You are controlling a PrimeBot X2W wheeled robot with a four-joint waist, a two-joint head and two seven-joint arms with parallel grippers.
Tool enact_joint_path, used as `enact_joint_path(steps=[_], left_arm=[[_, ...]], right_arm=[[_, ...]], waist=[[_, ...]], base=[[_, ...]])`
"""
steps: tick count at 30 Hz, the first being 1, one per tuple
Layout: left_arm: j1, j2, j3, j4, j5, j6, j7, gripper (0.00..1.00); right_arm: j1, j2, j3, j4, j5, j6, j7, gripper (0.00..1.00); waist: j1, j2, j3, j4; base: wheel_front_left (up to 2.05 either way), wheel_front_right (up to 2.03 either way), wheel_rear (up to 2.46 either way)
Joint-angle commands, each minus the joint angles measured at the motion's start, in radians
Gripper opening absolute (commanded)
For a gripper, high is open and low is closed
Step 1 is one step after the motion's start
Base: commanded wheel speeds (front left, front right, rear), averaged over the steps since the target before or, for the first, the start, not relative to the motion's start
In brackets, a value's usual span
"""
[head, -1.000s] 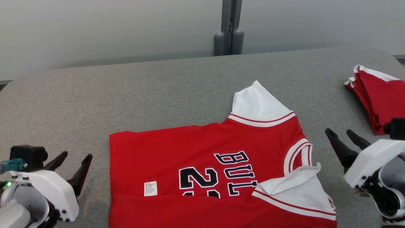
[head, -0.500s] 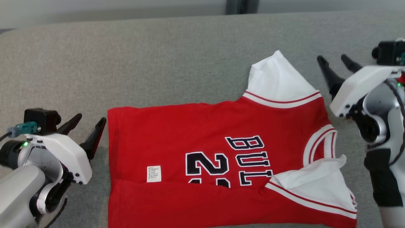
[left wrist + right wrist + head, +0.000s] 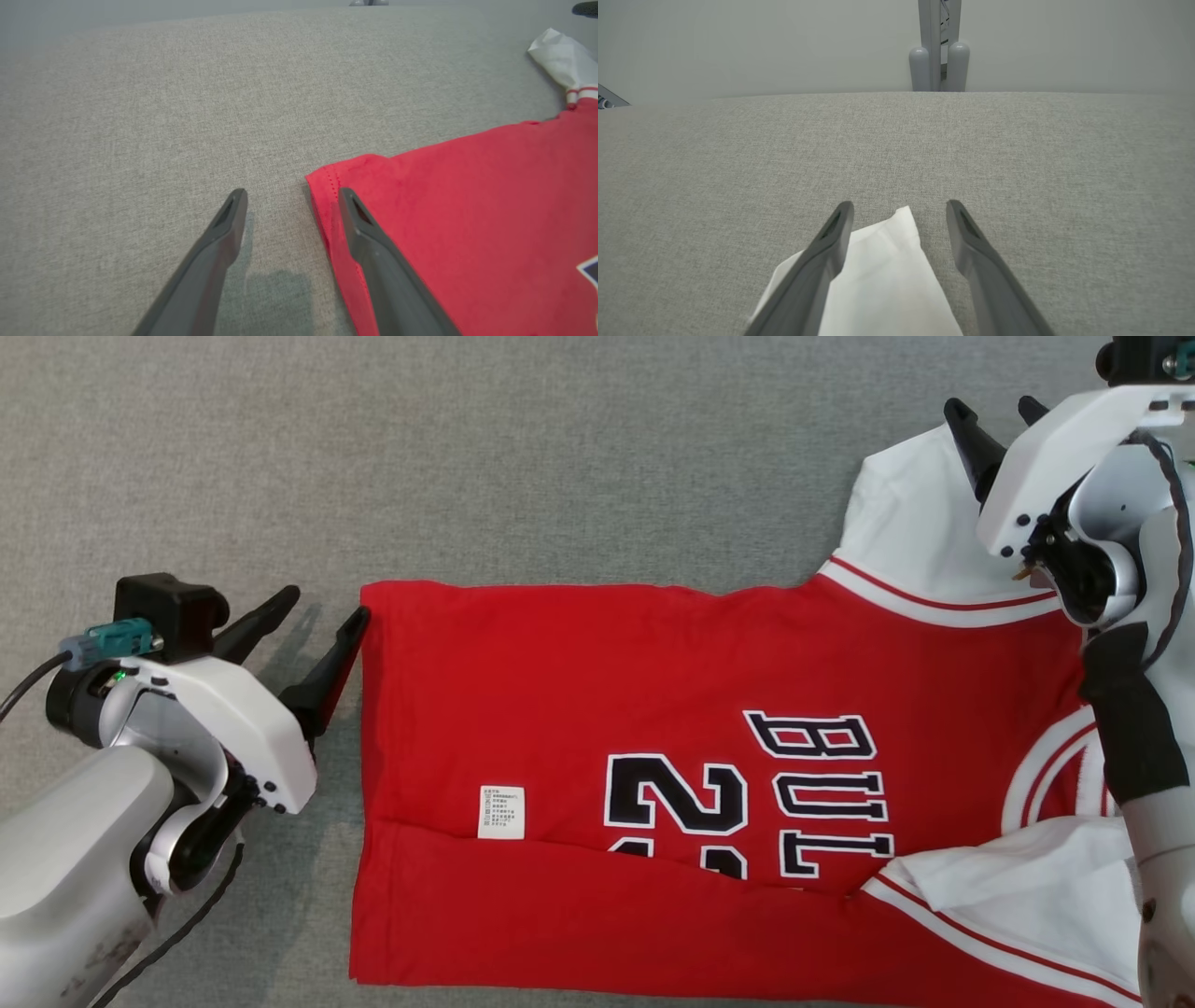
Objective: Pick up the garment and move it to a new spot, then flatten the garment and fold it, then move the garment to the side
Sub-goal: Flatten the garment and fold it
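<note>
Garment (image 3: 597,691) on grey fabric surface (image 3: 560,457) | pale wall (image 3: 761,42), grey post (image 3: 938,56) behind

Garment (image 3: 560,709) btm-right corner cut off at head view's edge; my right arm (image 3: 1130,737) covers its collar; label (image 3: 501,812) txt too small to read.

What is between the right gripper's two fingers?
The white sleeve of the jersey, lying on the grey surface, as the right wrist view shows.
</note>
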Motion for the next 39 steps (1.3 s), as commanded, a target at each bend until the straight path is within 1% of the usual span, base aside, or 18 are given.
enact_joint_path(steps=[1,8,20,21,22,23,24,25,26,27,28,29,30,31,32,39], left_arm=[[-0.024,-0.005,0.0,0.001,0.011,-0.007,0.002,1.0],[-0.058,-0.037,-0.014,0.006,0.027,-0.026,0.008,1.0],[-0.097,-0.078,-0.029,0.061,0.034,-0.054,0.02,1.0],[-0.099,-0.082,-0.031,0.064,0.035,-0.058,0.02,1.0],[-0.101,-0.086,-0.033,0.066,0.036,-0.06,0.019,1.0],[-0.102,-0.088,-0.033,0.068,0.035,-0.062,0.019,1.0],[-0.102,-0.088,-0.033,0.068,0.035,-0.062,0.019,1.0],[-0.102,-0.09,-0.034,0.072,0.033,-0.063,0.019,0.96],[-0.102,-0.092,-0.035,0.075,0.032,-0.065,0.02,0.89],[-0.102,-0.094,-0.036,0.077,0.031,-0.066,0.02,0.76],[-0.101,-0.095,-0.037,0.079,0.03,-0.068,0.022,0.6],[-0.099,-0.096,-0.038,0.081,0.028,-0.067,0.023,0.46],[-0.099,-0.097,-0.039,0.083,0.027,-0.068,0.024,0.31],[-0.098,-0.097,-0.04,0.085,0.026,-0.069,0.025,0.0],[-0.097,-0.098,-0.04,0.087,0.025,-0.07,0.025,0.0],[-0.083,-0.091,-0.037,0.098,0.017,-0.075,0.017,0.0]], right_arm=[[-0.026,-0.001,-0.004,0.029,0.005,0.0,0.006,1.0],[-0.111,0.005,-0.001,0.195,-0.007,0.0,0.035,1.0],[-0.162,0.024,0.023,0.313,-0.003,0.0,0.016,1.0],[-0.165,0.026,0.026,0.319,-0.001,0.0,0.014,0.97],[-0.166,0.028,0.028,0.324,0.0,0.0,0.014,0.84],[-0.167,0.029,0.031,0.33,0.0,0.0,0.012,0.76],[-0.167,0.029,0.031,0.33,0.0,0.0,0.012,0.76],[-0.168,0.029,0.033,0.334,0.003,0.0,0.01,0.71],[-0.169,0.029,0.037,0.339,0.008,0.0,0.01,0.63],[-0.169,0.027,0.041,0.343,0.011,0.0,0.01,0.5],[-0.17,0.027,0.045,0.345,0.013,0.0,0.011,0.45],[-0.169,0.028,0.052,0.346,0.016,0.0,0.011,0.36],[-0.169,0.027,0.057,0.347,0.018,0.0,0.009,0.24],[-0.168,0.027,0.063,0.345,0.021,0.0,0.005,0.07],[-0.167,0.027,0.069,0.344,0.026,0.0,0.001,0.0],[-0.159,0.023,0.105,0.32,0.067,0.0,-0.053,0.0]], waist=[[0.0,0.0,0.021,0.018],[0.0,0.0,0.04,0.033],[0.0,0.0,0.071,0.03],[0.0,0.0,0.071,0.029],[0.0,0.0,0.07,0.029],[0.0,0.0,0.068,0.028],[0.0,0.0,0.068,0.028],[0.0,0.0,0.066,0.027],[0.0,0.0,0.063,0.026],[0.0,0.0,0.059,0.025],[0.0,0.0,0.056,0.023],[0.0,0.0,0.052,0.022],[0.0,0.0,0.05,0.02],[0.0,0.0,0.047,0.019],[0.0,0.0,0.045,0.018],[0.0,0.0,0.015,0.006]], base=[[0.0,0.0,0.0],[0.0,0.0,0.0],[0.0,0.0,0.0],[0.0,0.0,0.0],[0.0,0.0,0.0],[0.0,0.0,0.0],[0.0,0.0,0.0],[0.0,0.0,0.0],[0.0,0.0,0.0],[0.0,0.0,0.0],[0.0,0.0,0.0],[0.0,0.0,0.0],[0.0,0.0,0.0],[0.0,0.0,0.0],[0.0,0.0,0.0],[0.0,0.0,0.0]])
